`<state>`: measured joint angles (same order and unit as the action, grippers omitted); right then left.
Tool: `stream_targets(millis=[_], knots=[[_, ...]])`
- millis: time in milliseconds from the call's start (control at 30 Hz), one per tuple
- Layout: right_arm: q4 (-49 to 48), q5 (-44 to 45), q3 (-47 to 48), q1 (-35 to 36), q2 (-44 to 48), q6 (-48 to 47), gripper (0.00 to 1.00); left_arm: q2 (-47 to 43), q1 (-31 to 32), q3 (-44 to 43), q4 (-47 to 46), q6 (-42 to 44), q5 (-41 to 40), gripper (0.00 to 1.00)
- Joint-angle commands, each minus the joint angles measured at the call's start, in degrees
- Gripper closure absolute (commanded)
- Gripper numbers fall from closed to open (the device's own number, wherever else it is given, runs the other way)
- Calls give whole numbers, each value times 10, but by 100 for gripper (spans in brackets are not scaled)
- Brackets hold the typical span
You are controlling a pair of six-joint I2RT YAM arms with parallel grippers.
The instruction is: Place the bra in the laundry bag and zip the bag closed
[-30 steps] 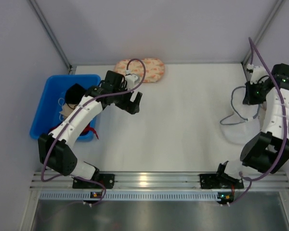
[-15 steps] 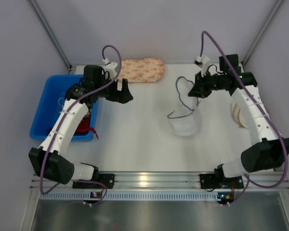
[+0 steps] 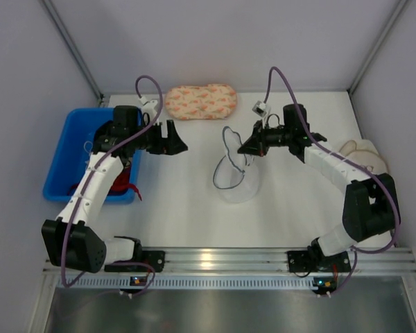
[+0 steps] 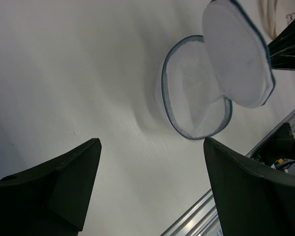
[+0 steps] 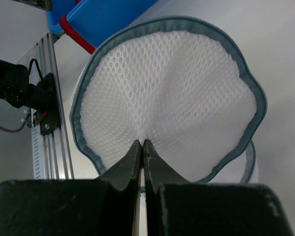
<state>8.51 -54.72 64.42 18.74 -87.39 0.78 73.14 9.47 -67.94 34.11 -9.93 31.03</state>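
Note:
The laundry bag [image 3: 237, 182], a round white mesh bag with grey-blue zip rims, stands open in the middle of the table. Its lid flap is lifted, and my right gripper [image 3: 248, 147] is shut on the flap's mesh [image 5: 172, 93], which puckers at the fingertips [image 5: 141, 143]. My left gripper [image 3: 175, 141] hangs open left of the bag, near the blue bin, with nothing between its fingers [image 4: 73, 172]. In the left wrist view the bag [image 4: 191, 101] lies ahead, its lid [image 4: 238, 54] raised. The bra is in plain view; my left arm covers much of the bin.
A blue plastic bin [image 3: 68, 156] with red cloth at its near edge stands at the left. A peach patterned pouch [image 3: 201, 101] lies at the back. A beige round-cupped bra [image 3: 364, 154] lies at the right edge. The aluminium rail [image 3: 215, 260] runs along the front.
My right arm has swung left, carrying the bag from the table's right side to its middle. My left gripper has drawn back a little toward the bin, still open.

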Motion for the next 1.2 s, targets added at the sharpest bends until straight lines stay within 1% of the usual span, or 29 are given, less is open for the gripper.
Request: stream_targets(millis=[0, 33, 67, 100, 133, 267, 300, 367, 400, 500, 567, 733, 800, 900, 967, 1000, 1100, 1133, 1167], knots=[[-217, -40, -40, 5, 37, 70, 100, 2, 0, 3, -74, -61, 71, 9], [-218, -40, -42, 5, 35, 71, 100, 7, 0, 3, -103, -82, 89, 9], [-217, -41, -44, 4, 35, 70, 100, 14, 5, 10, -139, -126, 105, 9], [-215, -42, -45, 4, 35, 67, 100, 18, 10, 14, -140, -145, 110, 9], [-213, -43, -45, 5, 37, 63, 100, 20, 18, 17, -168, -159, 108, 9], [-168, -65, -31, 8, 35, 32, 100, 48, 73, 19, -210, -199, 107, 9], [-119, -78, -25, 11, 35, -1, 100, 62, 81, 18, -218, -213, 106, 10], [-74, -87, -13, 16, 37, -50, 100, 77, 101, 12, -251, -241, 104, 11], [-35, -87, -12, 17, 40, -88, 100, 81, 106, 11, -265, -253, 95, 11], [-2, -87, -11, 23, 46, -131, 100, 97, 125, 2, -303, -297, 87, 12], [18, -83, 0, 25, 42, -147, 100, 107, 135, -14, -308, -307, 84, 19], [67, -79, 20, 29, 30, -194, 100, 125, 160, -27, -320, -324, 78, 25], [96, -76, 38, 31, 28, -228, 100, 130, 169, -25, -320, -324, 75, 30], [162, -69, 66, 31, 23, -290, 100, 138, 172, -16, -321, -343, 62, 32], [191, -66, 75, 31, 20, -319, 100, 140, 171, -15, -329, -354, 59, 36], [198, -65, 76, 31, 19, -326, 100, 140, 171, -16, -331, -358, 61, 39], [195, -64, 83, 31, 17, -326, 100, 145, 173, -20, -336, -366, 60, 62], [195, -59, 88, 32, 12, -323, 87, 147, 174, -21, -336, -369, 55, 91], [194, -51, 98, 32, 10, -318, 76, 147, 173, -23, -337, -373, 52, 100]])
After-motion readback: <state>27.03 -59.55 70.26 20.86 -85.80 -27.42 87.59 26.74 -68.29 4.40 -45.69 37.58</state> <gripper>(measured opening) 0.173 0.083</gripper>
